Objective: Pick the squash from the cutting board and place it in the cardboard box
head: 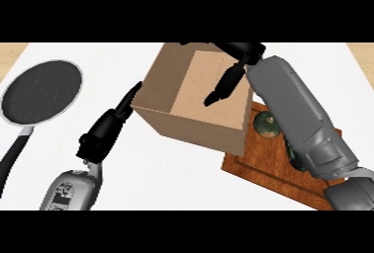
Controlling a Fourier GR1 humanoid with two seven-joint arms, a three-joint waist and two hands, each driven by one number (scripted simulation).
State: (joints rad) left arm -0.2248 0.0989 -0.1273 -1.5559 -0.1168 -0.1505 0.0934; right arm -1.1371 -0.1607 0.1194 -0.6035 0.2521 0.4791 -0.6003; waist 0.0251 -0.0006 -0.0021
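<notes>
Squash is sitting on the cutting board at about 4 o'clock, just beside the cardboard box. Right hand is hanging over the box with nothing in it, fingers relaxed and pointing down. Left hand is resting open around 8 o'clock, next to a frying pan.

You've got the dark green squash on the wooden cutting board, tucked under the right forearm, beside the open cardboard box.

There's a dark frying pan sitting out on the white counter, way over toward the counter's left side, round part farther back and its black handle running down toward the counter's near edge, looks empty I think.
</notes>
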